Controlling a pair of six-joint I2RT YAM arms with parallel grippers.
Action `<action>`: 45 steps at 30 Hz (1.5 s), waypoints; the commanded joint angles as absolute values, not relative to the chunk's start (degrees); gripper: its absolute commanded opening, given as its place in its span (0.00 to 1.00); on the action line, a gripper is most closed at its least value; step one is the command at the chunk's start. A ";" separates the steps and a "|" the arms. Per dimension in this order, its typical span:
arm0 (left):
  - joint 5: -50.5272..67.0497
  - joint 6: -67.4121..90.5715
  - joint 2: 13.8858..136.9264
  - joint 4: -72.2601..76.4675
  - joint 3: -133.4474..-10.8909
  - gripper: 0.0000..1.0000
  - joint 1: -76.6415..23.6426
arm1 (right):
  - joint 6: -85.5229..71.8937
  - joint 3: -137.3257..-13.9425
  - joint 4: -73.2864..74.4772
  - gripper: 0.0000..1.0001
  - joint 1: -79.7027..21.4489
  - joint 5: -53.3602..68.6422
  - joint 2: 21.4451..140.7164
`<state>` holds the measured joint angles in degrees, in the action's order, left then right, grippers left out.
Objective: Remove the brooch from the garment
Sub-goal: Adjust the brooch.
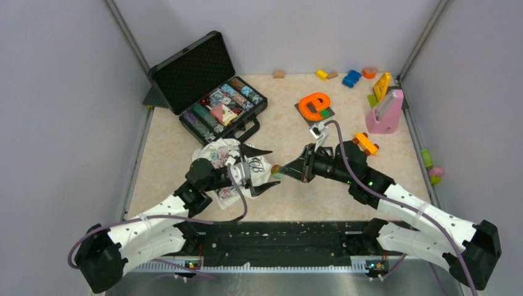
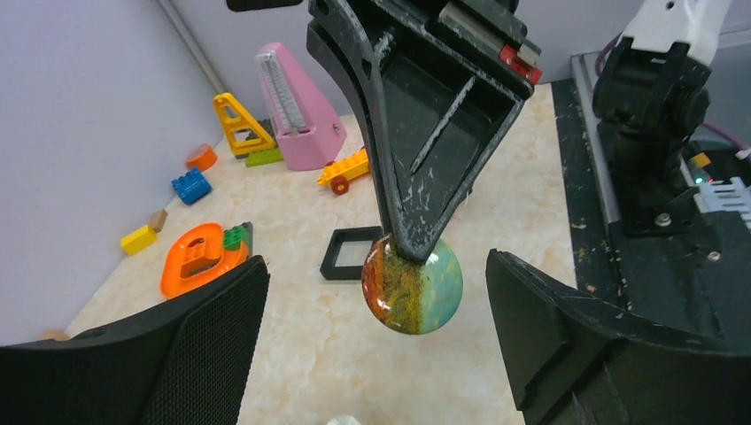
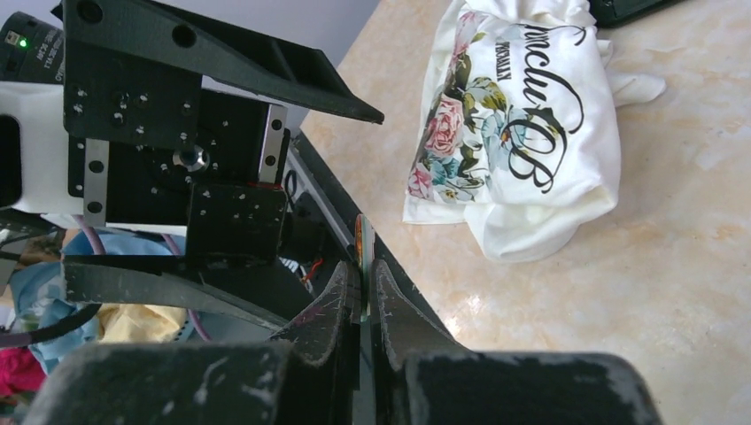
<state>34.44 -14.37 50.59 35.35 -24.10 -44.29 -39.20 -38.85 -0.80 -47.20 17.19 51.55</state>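
Brooch point(image 2: 413, 288): round, glossy disc, banded red, orange, green and teal. Location: raised off the bench point(image 1: 290, 126), pinched by its rim in the right gripper point(image 3: 363, 276). It shows edge-on in the right wrist view and face-on in the left wrist view. No cloth touches it in any view.

Garment point(image 3: 514, 133): white T-shirt with rose print and dark script, bunched on the bench and partly under the left arm in the top view. Apart from the brooch.

Right gripper: closed tight on the brooch, fingertips meeting over its thin edge.

Left gripper point(image 1: 267, 169): jaws spread wide, holding nothing. One finger stands on either side of the brooch, and neither appears to touch it.

Step in hand, judged: handing the brooch from the right gripper to the left. The brooch looks free of the garment, and only the right gripper has hold of it.

Next move, judged: the left jaws close on the brooch where it is held, then the right gripper opens to let it go. The hold is on a slim rim of a smooth dome, so a slip is the likely fault. A slow, level handover suits.
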 commanded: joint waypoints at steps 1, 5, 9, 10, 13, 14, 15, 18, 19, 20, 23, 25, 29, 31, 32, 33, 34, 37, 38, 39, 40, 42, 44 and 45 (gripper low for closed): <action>37.12 -8.84 51.06 34.69 -27.93 0.95 -44.47 | -39.74 -40.00 -4.26 0.00 -47.29 19.78 50.74; 28.94 -5.16 52.19 42.77 -25.12 0.98 -44.47 | -41.68 -40.33 -5.96 0.00 -47.29 20.92 52.00; 35.94 -11.35 51.16 45.18 -21.75 0.96 -44.47 | -43.79 -40.17 -8.32 0.00 -47.34 20.46 52.21; 36.55 -11.98 51.15 45.81 -21.30 0.93 -44.47 | -44.60 -40.09 -8.68 0.00 -47.30 20.01 52.27; 38.48 -15.39 52.62 44.61 -21.71 0.86 -44.47 | -46.97 -40.38 -8.83 0.00 -47.34 19.10 53.07; 39.42 -16.45 53.17 44.34 -21.97 0.86 -44.47 | -48.03 -40.49 -8.78 0.00 -47.29 18.90 53.47; 40.11 -17.01 53.92 44.43 -22.24 0.85 -44.47 | -48.97 -40.51 -9.00 0.00 -47.29 19.13 53.98; 41.31 -18.31 55.31 44.63 -22.59 0.78 -44.47 | -50.24 -40.85 -9.25 0.00 -47.32 20.95 55.73; 41.94 -18.72 55.66 45.06 -22.47 0.76 -44.47 | -50.66 -40.89 -9.21 0.00 -47.29 21.34 56.30; 42.49 -18.87 56.06 46.02 -22.27 0.75 -44.47 | -51.05 -40.57 -9.45 0.00 -47.31 21.51 56.60; 42.59 -18.90 56.42 49.28 -21.03 0.74 -44.47 | -52.92 -38.92 -11.79 0.00 -47.36 21.45 57.08; 42.13 -19.14 55.81 50.09 -20.30 0.74 -44.47 | -53.45 -38.43 -12.62 0.00 -47.33 21.33 56.96; 42.87 -19.51 55.45 49.81 -20.32 0.71 -44.47 | -53.44 -38.50 -11.83 0.00 -47.27 20.11 56.54; 43.04 -19.83 55.63 49.28 -20.51 0.70 -44.47 | -53.59 -38.64 -11.28 0.00 -47.04 19.88 56.44; 43.02 -19.96 55.59 49.16 -20.48 0.69 -44.47 | -53.59 -38.67 -11.18 0.00 -46.91 19.91 56.31; 42.63 -20.09 55.41 49.07 -20.44 0.67 -44.47 | -53.61 -38.67 -11.05 0.00 -46.87 19.90 56.21; 42.25 -20.22 55.17 49.12 -20.31 0.66 -44.47 | -53.66 -38.67 -10.70 0.00 -46.80 19.80 56.12; 41.08 -20.48 54.13 49.45 -19.75 0.65 -44.47 | -53.79 -38.44 -10.36 0.00 -46.57 19.83 55.96; 41.05 -20.43 53.96 49.62 -19.62 0.65 -44.48 | -53.79 -38.41 -10.23 0.00 -46.44 19.90 55.86; 40.91 -20.33 53.84 49.69 -19.57 0.65 -44.47 | -53.79 -38.29 -10.32 0.00 -46.36 19.99 55.65; 40.90 -20.19 53.85 49.75 -19.54 0.65 -44.47 | -53.69 -38.17 -10.36 0.00 -46.26 20.03 55.46; 41.10 -20.06 53.87 49.75 -19.62 0.65 -44.52 | -53.38 -38.07 -10.18 0.00 -46.18 19.96 54.85; 41.37 -19.91 53.79 49.75 -19.60 0.65 -44.52 | -52.90 -38.14 -9.59 0.00 -46.08 19.75 54.40; 41.46 -19.87 53.87 49.77 -19.61 0.65 -44.48 | -52.91 -38.14 -9.23 0.00 -45.96 19.63 54.27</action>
<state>40.88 -19.64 54.74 46.70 -20.01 -44.31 -53.19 -38.17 -8.27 -46.61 20.45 56.40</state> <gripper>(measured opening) 0.656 0.028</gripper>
